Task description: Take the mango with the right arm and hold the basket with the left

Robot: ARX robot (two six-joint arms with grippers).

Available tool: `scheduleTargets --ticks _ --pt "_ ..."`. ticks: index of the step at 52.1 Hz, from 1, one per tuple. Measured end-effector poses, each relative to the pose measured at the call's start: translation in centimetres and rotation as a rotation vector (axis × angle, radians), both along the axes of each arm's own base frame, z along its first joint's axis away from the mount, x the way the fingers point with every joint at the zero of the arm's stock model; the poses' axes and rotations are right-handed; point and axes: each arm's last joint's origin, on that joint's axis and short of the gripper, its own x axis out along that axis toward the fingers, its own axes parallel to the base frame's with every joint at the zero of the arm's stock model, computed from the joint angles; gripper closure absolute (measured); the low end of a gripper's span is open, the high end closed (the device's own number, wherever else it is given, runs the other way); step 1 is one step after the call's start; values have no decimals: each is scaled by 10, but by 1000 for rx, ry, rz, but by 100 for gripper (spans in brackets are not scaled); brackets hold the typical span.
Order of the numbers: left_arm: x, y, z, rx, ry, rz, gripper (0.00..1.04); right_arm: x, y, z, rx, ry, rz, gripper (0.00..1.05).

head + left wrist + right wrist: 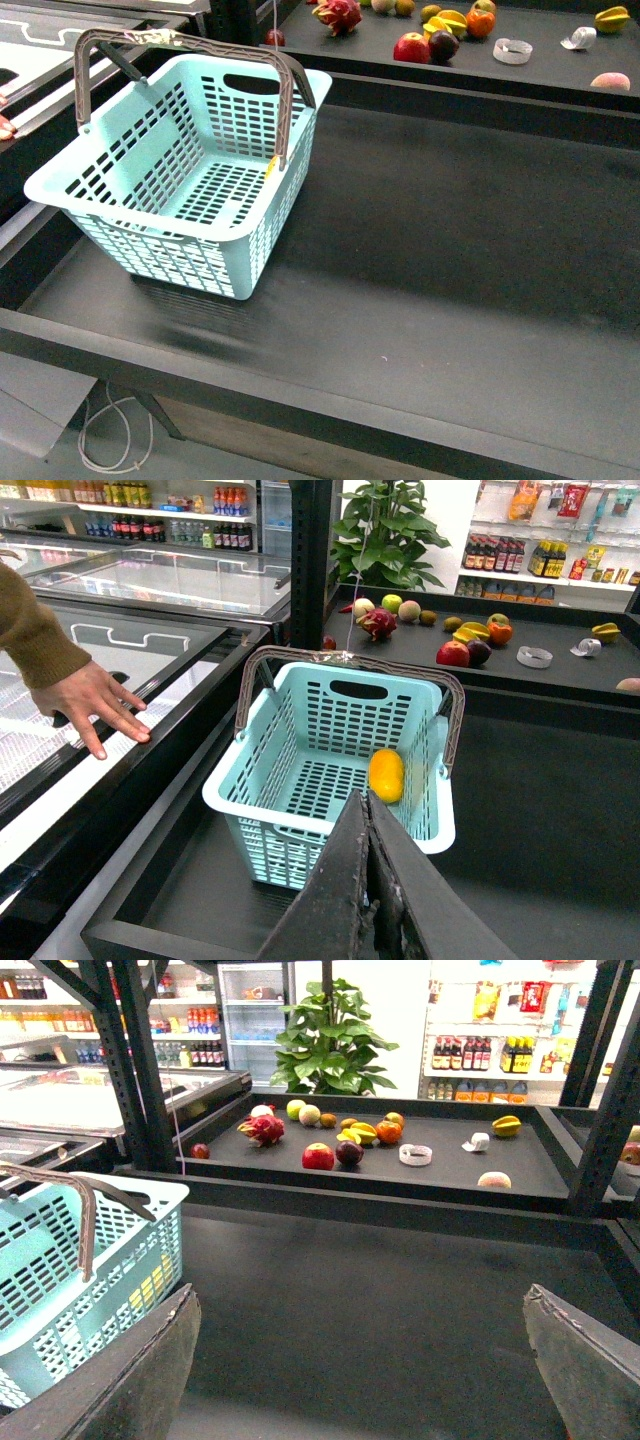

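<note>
The light turquoise basket (pixel 140 213) stands at the left of the black counter with both grey-brown handles (pixel 180 40) raised. The yellow mango (pixel 386 775) lies inside it against the right wall; in the front view only a yellow sliver (pixel 270 167) shows past the rim. My left gripper (pixel 365 795) is shut, empty, and hovers just short of the basket's near rim (pixel 270 815). My right gripper (pixel 360 1295) is open and empty above the bare counter, with the basket (pixel 60 1290) off to one side. Neither arm shows in the front view.
A raised shelf behind the counter holds a red apple (pixel 411 47), a dragon fruit (pixel 338 14), a starfruit (pixel 612 18), a tape roll (pixel 513 50) and other fruit. A person's hand (pixel 90 700) rests on the freezer lid left of the basket.
</note>
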Motion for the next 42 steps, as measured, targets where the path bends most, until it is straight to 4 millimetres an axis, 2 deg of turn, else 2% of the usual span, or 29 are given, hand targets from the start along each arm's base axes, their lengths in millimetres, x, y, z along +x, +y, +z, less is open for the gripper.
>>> scheduleTargets --ticks 42 --pt "0 0 0 0 0 0 103 0 0 0 0 0 0 8"
